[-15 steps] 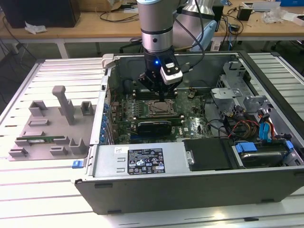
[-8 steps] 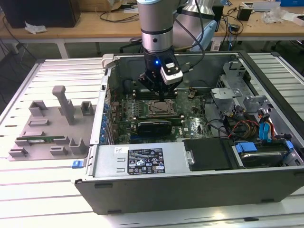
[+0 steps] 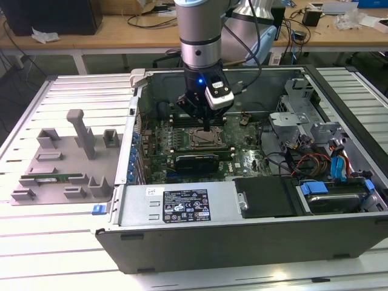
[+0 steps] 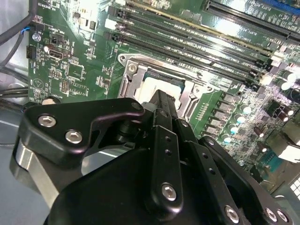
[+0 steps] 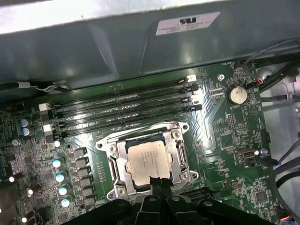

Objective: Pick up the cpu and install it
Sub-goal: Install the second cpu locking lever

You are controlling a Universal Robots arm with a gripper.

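**CPU seated in socket, gripper at its edge**

Nearest in the exterior view is the case (image 3: 242,233), an open computer chassis lying on its side on a slatted table (image 3: 54,242), with a black-labelled grey power supply (image 3: 182,206) along its near wall. To the exterior view's left, outside the case, a grey fixture tray (image 3: 63,167) rests on the table (a thin green memory stick (image 3: 51,179) lies in one of its slots).

Farther in, the green motherboard (image 3: 242,160) covers the case floor. The socket (image 5: 147,161), a square metal frame, sits near the board's middle, and the cpu (image 5: 147,159) lies flat inside it, silver top up, level with the frame in both wrist views. The gripper (image 5: 158,182) comes down from above, its black fingers drawn close together into a narrow tip that meets the cpu's edge; they are shut and hold nothing. In the second wrist view the gripper (image 4: 161,101) covers part of the cpu (image 4: 157,86).

Beyond the socket run four dark memory slots (image 5: 122,110), and past them the case's grey far wall (image 5: 117,51). A coin cell (image 5: 237,95) sits on the board beside the slots. Farthest back stands a wooden bench (image 3: 121,33) strewn with cables.
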